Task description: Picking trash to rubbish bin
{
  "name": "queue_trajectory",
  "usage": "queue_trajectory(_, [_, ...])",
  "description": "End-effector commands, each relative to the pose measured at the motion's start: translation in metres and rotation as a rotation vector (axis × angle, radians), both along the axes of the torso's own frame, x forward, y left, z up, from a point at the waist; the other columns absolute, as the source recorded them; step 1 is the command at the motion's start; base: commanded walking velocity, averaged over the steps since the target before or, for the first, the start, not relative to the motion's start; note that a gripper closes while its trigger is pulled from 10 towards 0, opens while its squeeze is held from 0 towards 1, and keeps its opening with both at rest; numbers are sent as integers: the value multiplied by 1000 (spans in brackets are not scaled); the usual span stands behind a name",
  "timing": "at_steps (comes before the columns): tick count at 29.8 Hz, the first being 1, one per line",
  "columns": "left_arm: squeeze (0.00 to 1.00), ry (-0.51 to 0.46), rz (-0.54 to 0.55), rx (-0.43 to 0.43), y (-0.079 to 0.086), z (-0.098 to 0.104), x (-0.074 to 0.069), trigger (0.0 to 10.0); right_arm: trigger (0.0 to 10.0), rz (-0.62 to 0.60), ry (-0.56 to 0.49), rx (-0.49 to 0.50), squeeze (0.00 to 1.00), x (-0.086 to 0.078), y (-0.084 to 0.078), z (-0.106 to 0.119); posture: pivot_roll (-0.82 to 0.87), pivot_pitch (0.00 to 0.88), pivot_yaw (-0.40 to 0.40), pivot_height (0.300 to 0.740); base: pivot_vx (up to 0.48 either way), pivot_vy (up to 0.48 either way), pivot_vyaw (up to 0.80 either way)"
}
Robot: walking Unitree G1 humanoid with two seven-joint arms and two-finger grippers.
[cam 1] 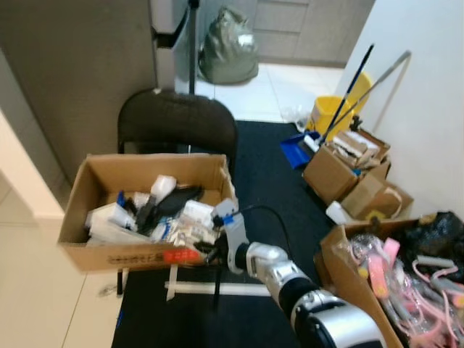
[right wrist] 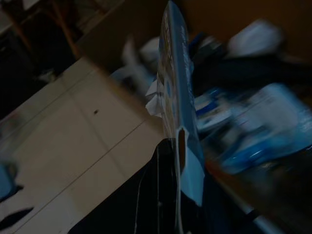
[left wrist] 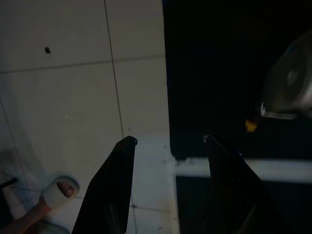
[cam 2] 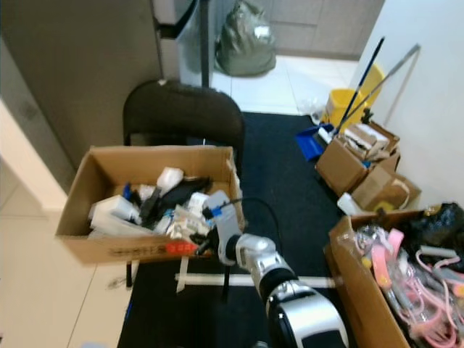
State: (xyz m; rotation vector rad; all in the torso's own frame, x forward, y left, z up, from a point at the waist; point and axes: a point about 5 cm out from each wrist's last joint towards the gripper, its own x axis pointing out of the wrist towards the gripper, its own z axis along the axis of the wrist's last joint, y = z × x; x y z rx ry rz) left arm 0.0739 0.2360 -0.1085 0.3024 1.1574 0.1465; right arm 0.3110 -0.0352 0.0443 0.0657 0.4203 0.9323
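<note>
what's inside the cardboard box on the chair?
The cardboard box on the chair holds mixed white, blue and black packaging trash. The right gripper reaches in. Lower layers are covered.

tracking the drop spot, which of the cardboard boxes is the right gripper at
The trash-filled brown cardboard box on the black chair; the right gripper reaches its front corner, unlike the floor boxes.

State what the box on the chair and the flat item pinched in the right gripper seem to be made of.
Box on the chair: corrugated cardboard, matte brown, with raw folded flaps. Flat item in the right gripper: probably thin printed paperboard, blue and white, slightly glossy, seen edge-on; blur leaves it uncertain.
</note>
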Motion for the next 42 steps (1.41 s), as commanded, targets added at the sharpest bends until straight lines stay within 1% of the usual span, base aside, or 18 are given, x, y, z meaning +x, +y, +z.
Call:
queue_trajectory(1, [0, 32, 7, -15, -4, -3, -10, 10000, 10000, 69, -39, 84, 0, -4, 46, 19, 262, 65, -44, 740, 480, 0, 0])
queue_trajectory(6, [0, 27, 24, -19, -4, -3, -9, 10000, 10000, 74, -85, 69, 0, -1, 49, 25, 264, 64, -44, 740, 476, 0, 0])
queue_trajectory(9, [0, 29, 20, -20, -5, -3, -9, 10000, 10000, 78, -87, 72, 0, -2, 50, 25, 264, 65, -42, 740, 0, 0, 0])
queue_trajectory(10, [0, 33, 18, -22, -6, -3, -9, 10000, 10000, 78, -98, 70, 357, -2, 50, 26, 263, 65, -42, 740, 0, 0, 0])
queue_trajectory(11, [0, 33, 18, -22, -6, -3, -9, 10000, 10000, 78, -98, 70, 357, -2, 50, 26, 263, 65, -42, 740, 0, 0, 0])
queue_trajectory(12, [0, 36, 18, -24, -7, -4, -10, 10000, 10000, 70, -106, 73, 1000, -1, 50, 26, 263, 65, -42, 740, 0, 0, 0])
queue_trajectory(20, [0, 45, 16, -33, -9, -5, -10, 10000, 10000, 66, -86, 71, 1000, -3, 47, 22, 259, 64, -40, 740, 0, 0, 0])
queue_trajectory(23, [0, 48, 18, -35, -10, -5, -10, 10000, 10000, 111, -73, 59, 1000, -6, 44, 17, 260, 62, -38, 740, 0, 0, 0])
queue_trajectory(25, [0, 50, 19, -38, -10, -5, -10, 10000, 10000, 172, -67, 53, 1000, -10, 43, 15, 258, 61, -37, 740, 0, 0, 0])
queue_trajectory(29, [0, 53, 16, -42, -12, -5, -10, 10000, 10000, 211, -31, 83, 1000, -12, 40, 13, 254, 61, -36, 740, 0, 0, 0])
queue_trajectory(30, [0, 52, 16, -42, -12, -5, -9, 10000, 10000, 223, 1, 127, 537, -12, 39, 14, 252, 60, -36, 740, 0, 0, 0])
queue_trajectory(31, [0, 52, 16, -42, -12, -5, -9, 10000, 10000, 223, 1, 127, 537, -12, 39, 14, 252, 60, -36, 740, 0, 0, 0])
queue_trajectory(32, [0, 54, 19, -45, -13, -5, -9, 10000, 10000, 281, 80, 235, 0, -14, 35, 17, 248, 59, -36, 740, 0, 0, 0])
queue_trajectory(33, [0, 57, 20, -46, -14, -6, -9, 10000, 10000, 310, 105, 273, 0, -15, 34, 17, 248, 59, -36, 740, 0, 0, 0])
queue_trajectory(35, [0, 59, 20, -47, -14, -6, -9, 10000, 10000, 327, 117, 290, 0, -16, 32, 18, 248, 59, -36, 740, 0, 0, 0])
queue_trajectory(36, [0, 64, 19, -45, -14, -6, -9, 10000, 10000, 364, 136, 309, 0, -17, 30, 17, 244, 57, -37, 740, -322, 0, 0])
queue_trajectory(39, [0, 76, 17, -47, -15, -6, -10, 10000, 10000, 516, 205, 353, 0, -26, 16, 13, 239, 54, -37, 740, -332, 0, 0])
queue_trajectory(42, [0, 80, 16, -50, -15, -7, -10, 10000, 10000, 564, 257, 401, 0, -29, 5, 12, 239, 54, -37, 740, -382, 0, 0])
